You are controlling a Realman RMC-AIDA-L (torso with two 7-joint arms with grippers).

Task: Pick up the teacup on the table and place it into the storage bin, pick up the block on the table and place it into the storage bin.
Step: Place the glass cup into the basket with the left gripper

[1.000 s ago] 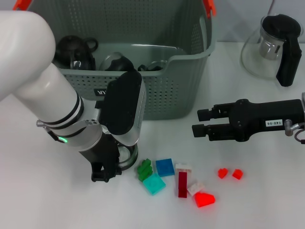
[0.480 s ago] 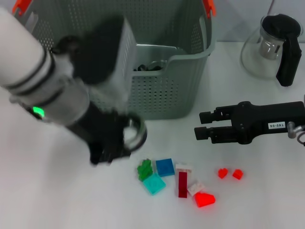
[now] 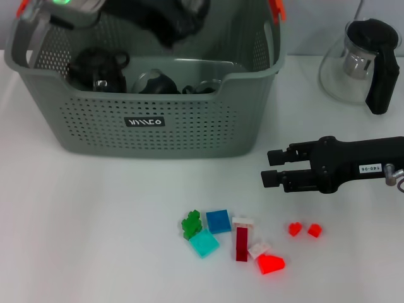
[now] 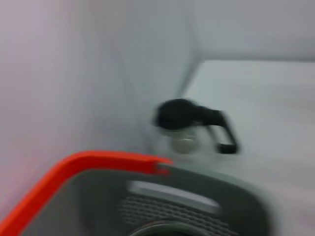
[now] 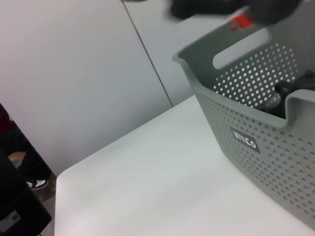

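Note:
My left gripper (image 3: 169, 20) is a dark blur high over the back of the storage bin (image 3: 158, 148), at the top edge of the head view. The teacup (image 3: 193, 7) travels with it as a blurred glassy shape between the fingers. Several blocks lie on the table in front of the bin: green (image 3: 191, 223), blue (image 3: 219, 221), teal (image 3: 204, 243), dark red (image 3: 242, 243) and bright red (image 3: 271, 263). My right gripper (image 3: 270, 167) hovers open above the table to the right of the bin, beyond the blocks. The right wrist view shows the bin's front wall (image 5: 266, 132).
A glass teapot (image 3: 361, 63) with a black handle stands at the back right. Dark glass items (image 3: 98, 69) lie inside the bin. Two small red pieces (image 3: 304, 230) lie near the right gripper. The bin's orange handle clip (image 4: 74, 172) fills the left wrist view's near side.
My left arm has lifted the teacup off the table beside the blocks and swung it up and back over the bin. The right gripper has barely drifted.

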